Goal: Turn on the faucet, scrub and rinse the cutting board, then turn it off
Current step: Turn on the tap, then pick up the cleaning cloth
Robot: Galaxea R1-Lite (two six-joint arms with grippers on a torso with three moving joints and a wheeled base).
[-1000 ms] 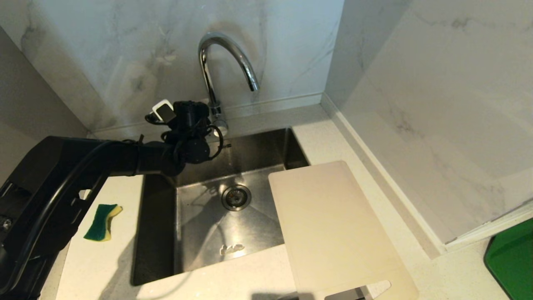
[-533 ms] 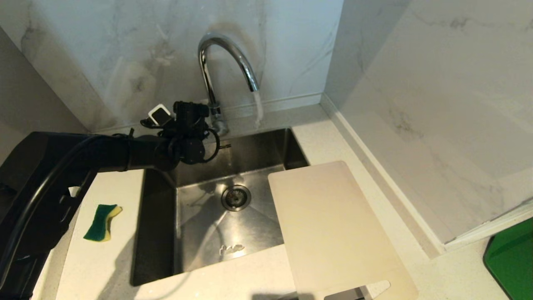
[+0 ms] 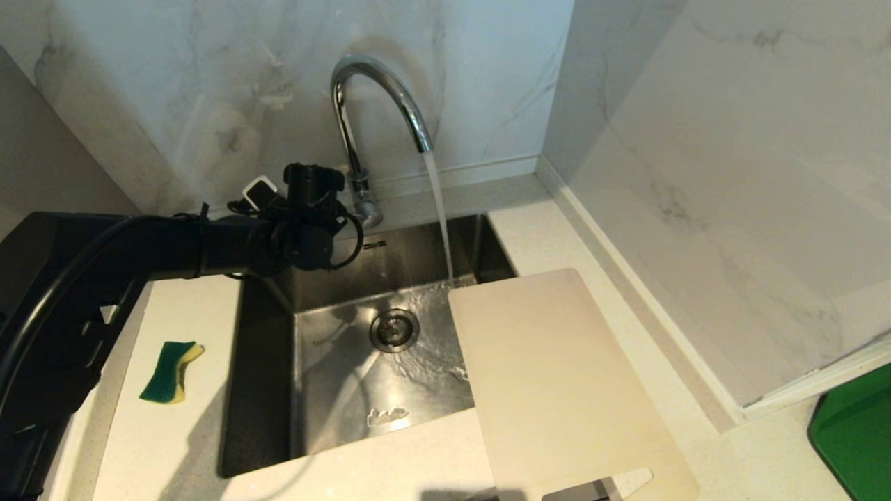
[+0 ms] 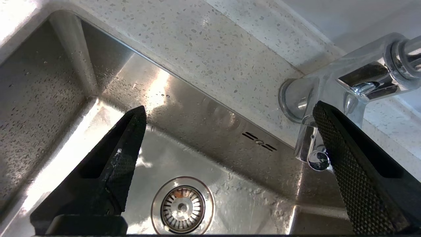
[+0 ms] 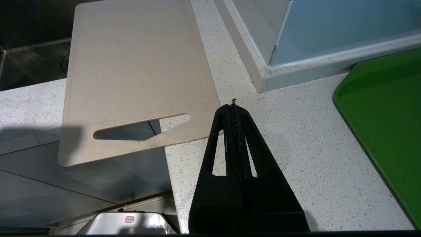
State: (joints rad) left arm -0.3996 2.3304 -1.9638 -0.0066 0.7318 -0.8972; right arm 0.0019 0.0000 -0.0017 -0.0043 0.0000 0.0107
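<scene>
Faucet (image 3: 376, 104) on: chrome gooseneck at upper centre of the head view, stream falling from the spout into the steel sink (image 3: 334, 390) and hitting the basin floor right at the far edge of the cutting board (image 3: 557, 383). Water spreads toward the drain (image 3: 395, 329).

Cutting board: cream-white, lower right of centre in the head view, lying flat across the sink's right rim and the worktop (image 3: 174, 445), slot handle at the near end hanging past the worktop edge. Looks dry apart from that far edge next to the splash, judging from here.

Left pincer (image 4: 227, 138): jaws wide, holding nothing. Sits at the faucet base, upper left of centre in the head view; in the left wrist view one finger lies just beside the thin side lever (image 4: 317, 159), contact can't be confirmed.

Right pincer (image 5: 234, 108): jaws pressed together, empty, parked over the worktop just beside the board's handle end. Not in the head view.

Sponge (image 3: 170, 370), green and yellow, lies on the worktop at left, well apart from the board, untouched. Green tray (image 3: 856, 438) in the lower right corner, not part of this.

Progress, my read: step one done, water running. Left: pick up the sponge, scrub the board, get the board under the stream to rinse, shut the lever. Roughly a quarter through.
</scene>
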